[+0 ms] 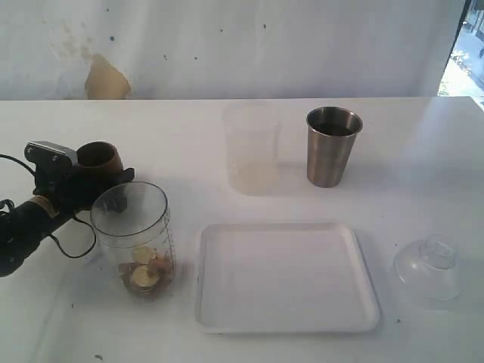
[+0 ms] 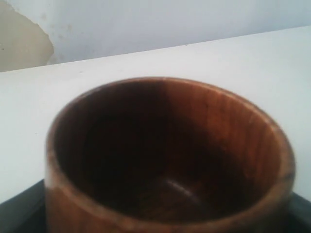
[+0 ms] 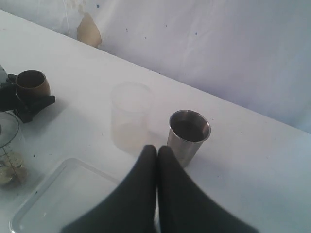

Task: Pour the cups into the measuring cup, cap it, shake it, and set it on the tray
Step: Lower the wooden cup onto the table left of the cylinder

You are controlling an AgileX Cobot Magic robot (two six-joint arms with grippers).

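Three cups feed this job. The brown wooden cup sits upright at the left, clasped around its belly by the left gripper, just behind the clear measuring cup. Its bowl looks empty to us. We judge it light, rigid and grippy. The steel tumbler stands far, right of centre; it is likely slick, so best pinched mid-wall. The right gripper has its fingers pressed together on nothing. The white tray lies near, at centre. We cannot identify the pale lumps in the measuring cup, nor see what the tumbler holds.
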